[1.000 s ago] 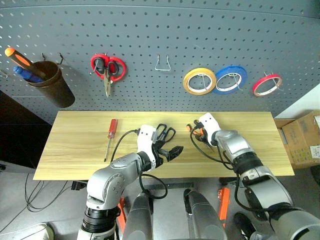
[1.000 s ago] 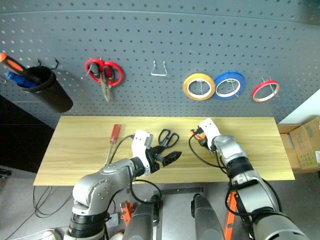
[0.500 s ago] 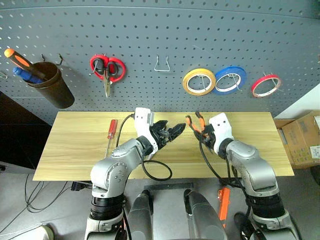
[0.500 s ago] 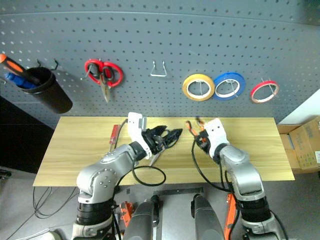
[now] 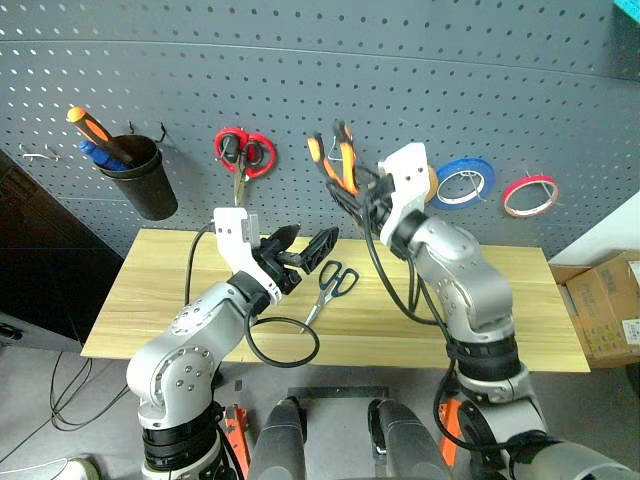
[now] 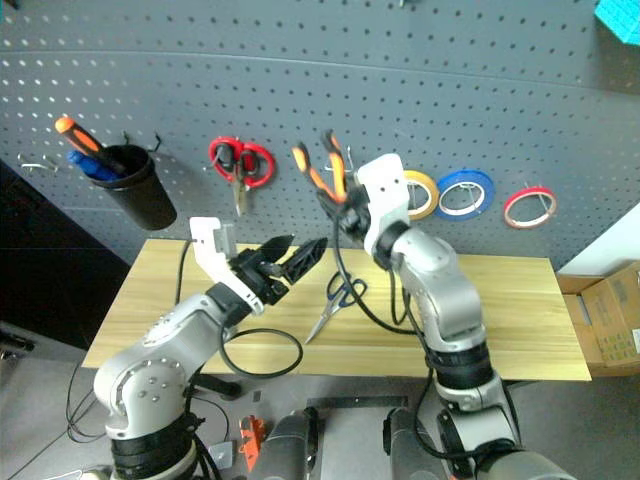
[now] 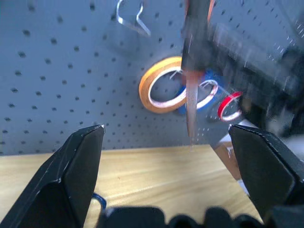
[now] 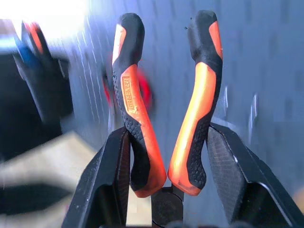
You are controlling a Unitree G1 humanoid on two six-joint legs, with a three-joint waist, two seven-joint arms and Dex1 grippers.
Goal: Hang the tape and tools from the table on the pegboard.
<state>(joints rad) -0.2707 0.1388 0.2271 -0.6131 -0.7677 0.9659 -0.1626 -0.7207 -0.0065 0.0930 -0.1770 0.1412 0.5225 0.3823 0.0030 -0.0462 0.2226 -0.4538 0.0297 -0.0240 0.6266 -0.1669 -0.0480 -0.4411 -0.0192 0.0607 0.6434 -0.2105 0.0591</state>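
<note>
My right gripper (image 5: 358, 203) is shut on the orange-and-black pliers (image 5: 335, 160), holding them handles up in front of the pegboard (image 5: 500, 80), between the red scissors and the tape rolls. In the right wrist view both fingers (image 8: 102, 175) clamp the pliers (image 8: 137, 118) low on the handles. My left gripper (image 5: 310, 245) hangs open and empty above the table (image 5: 515, 285), pointing toward the pliers. The dark-handled scissors (image 5: 335, 285) lie on the table just beyond it. The red tape (image 5: 530, 195) hangs on the pegboard at the far right.
Red-handled scissors (image 5: 245, 155), a blue roll (image 5: 465, 183) and a yellow roll (image 6: 420, 193) hang on the board. A dark cup (image 5: 145, 180) holding an orange-handled screwdriver hangs at the left. A bare wire hook (image 7: 130, 21) sits to the left of the yellow roll. A cardboard box (image 5: 610, 290) stands to the right.
My right gripper has lifted the pliers from just above the table up to the pegboard. My left gripper has risen slightly, still open. The camera has tilted up.
</note>
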